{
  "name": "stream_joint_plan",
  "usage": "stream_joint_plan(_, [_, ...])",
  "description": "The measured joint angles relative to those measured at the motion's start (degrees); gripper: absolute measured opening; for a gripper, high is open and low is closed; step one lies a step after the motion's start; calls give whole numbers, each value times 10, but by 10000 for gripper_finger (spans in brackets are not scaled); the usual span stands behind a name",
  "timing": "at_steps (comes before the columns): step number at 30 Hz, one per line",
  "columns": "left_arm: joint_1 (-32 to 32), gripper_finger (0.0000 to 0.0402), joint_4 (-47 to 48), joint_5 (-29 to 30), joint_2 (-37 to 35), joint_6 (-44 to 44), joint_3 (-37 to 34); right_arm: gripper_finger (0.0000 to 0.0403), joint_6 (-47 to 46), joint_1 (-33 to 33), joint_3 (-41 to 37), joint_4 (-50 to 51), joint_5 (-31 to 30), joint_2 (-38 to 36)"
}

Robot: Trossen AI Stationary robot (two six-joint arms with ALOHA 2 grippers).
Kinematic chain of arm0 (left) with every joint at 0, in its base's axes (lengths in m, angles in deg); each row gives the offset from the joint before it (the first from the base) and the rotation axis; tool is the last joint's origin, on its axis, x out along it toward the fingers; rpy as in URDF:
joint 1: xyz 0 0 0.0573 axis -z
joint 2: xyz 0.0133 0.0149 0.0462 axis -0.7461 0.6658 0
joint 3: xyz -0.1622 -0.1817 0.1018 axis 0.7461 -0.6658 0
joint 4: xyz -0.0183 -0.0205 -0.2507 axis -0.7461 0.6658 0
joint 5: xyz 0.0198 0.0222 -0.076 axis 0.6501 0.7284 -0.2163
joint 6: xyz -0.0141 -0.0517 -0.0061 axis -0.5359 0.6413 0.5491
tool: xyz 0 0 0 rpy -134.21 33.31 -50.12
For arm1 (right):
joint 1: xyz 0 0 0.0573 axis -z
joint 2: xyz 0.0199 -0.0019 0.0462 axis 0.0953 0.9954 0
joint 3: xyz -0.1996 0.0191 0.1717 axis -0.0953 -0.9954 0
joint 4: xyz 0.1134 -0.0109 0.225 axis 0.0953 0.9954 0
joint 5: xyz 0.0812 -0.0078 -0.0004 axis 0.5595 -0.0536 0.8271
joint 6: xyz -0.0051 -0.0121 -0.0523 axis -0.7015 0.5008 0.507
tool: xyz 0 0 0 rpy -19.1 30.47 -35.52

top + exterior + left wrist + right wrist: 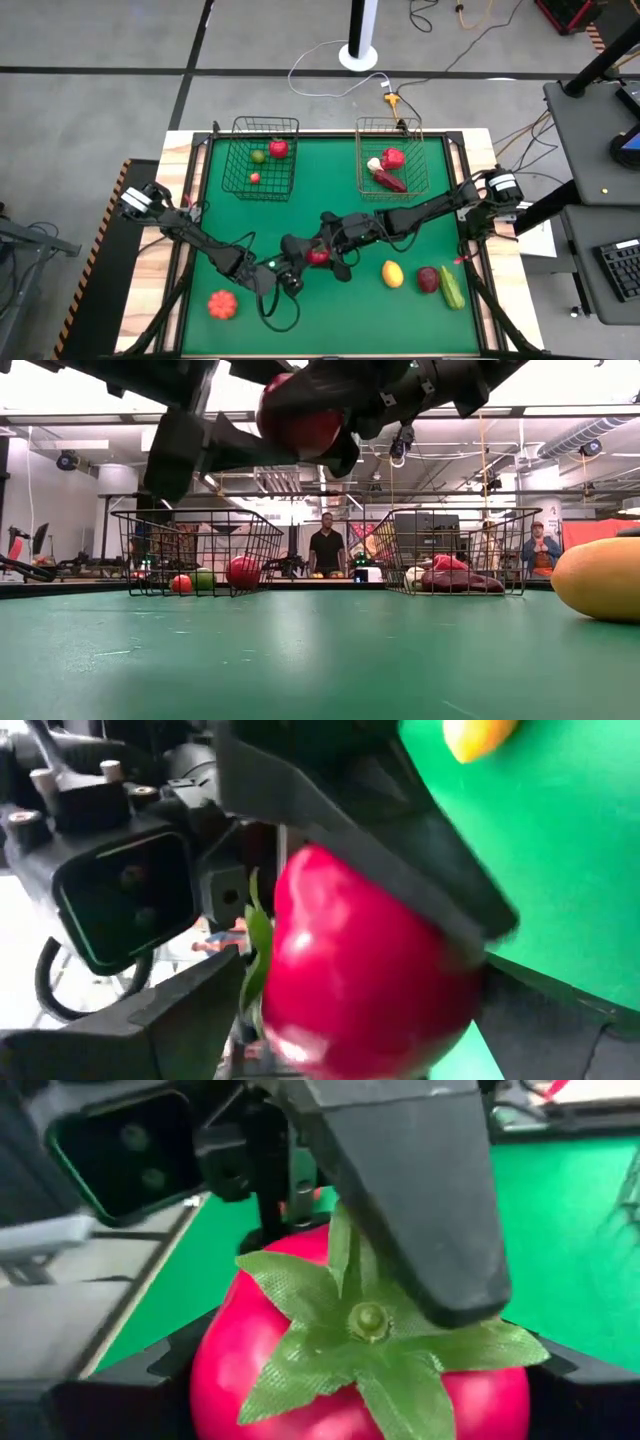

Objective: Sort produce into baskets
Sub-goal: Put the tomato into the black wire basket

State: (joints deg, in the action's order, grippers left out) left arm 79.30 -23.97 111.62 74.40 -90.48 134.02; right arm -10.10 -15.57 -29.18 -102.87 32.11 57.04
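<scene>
Green felt covers the table [240, 215], where the black wire basket [262, 157] at far left holds three pieces and the copper-brown wire basket [392, 157] at far right about three; an orange pumpkin [222, 304], yellow lemon [393, 274], dark red fruit [428, 279] and green cucumber [452, 288] remain near. Mid-table, lifted, the right gripper [335, 250] is clamped on a red tomato with a green leafy cap [318, 256], the left gripper [297, 262] touching it, grip unclear; open felt leads to both baskets.

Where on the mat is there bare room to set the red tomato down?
Free: the green strip between the black basket and copper basket, and the mat in front of both. Crowded: the near right, with lemon, dark red piece and cucumber, and the centre, where both grippers meet at the tomato.
</scene>
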Motion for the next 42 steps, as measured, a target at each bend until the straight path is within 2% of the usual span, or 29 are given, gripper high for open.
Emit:
stream_joint_plan(8, [3, 331, -4, 5, 0, -14, 1, 299, -74, 26, 0, 4, 55, -1])
stream_joint_plan(17, [3, 287, -4, 2, 0, -9, 1, 302, -89, 29, 0, 3, 59, -1])
stream_joint_plan(21, [3, 259, -12, 4, 0, 14, 1, 324, -94, 30, -1, 8, 57, -1])
stream_joint_plan(26, [3, 257, -10, 9, 0, 48, 1, 357, -91, 31, -1, 34, 55, -8])
stream_joint_plan(35, [3, 256, -12, 93, -17, 127, -26, 363, -85, 45, -1, 96, 46, -62])
stream_joint_plan(39, [2, 256, -5, 142, -38, 176, -52, 363, -85, 52, -1, 123, -7, -93])
stream_joint_plan(42, [-2, 255, -27, 209, -73, 189, -66, 364, -81, 56, -1, 144, -48, -111])
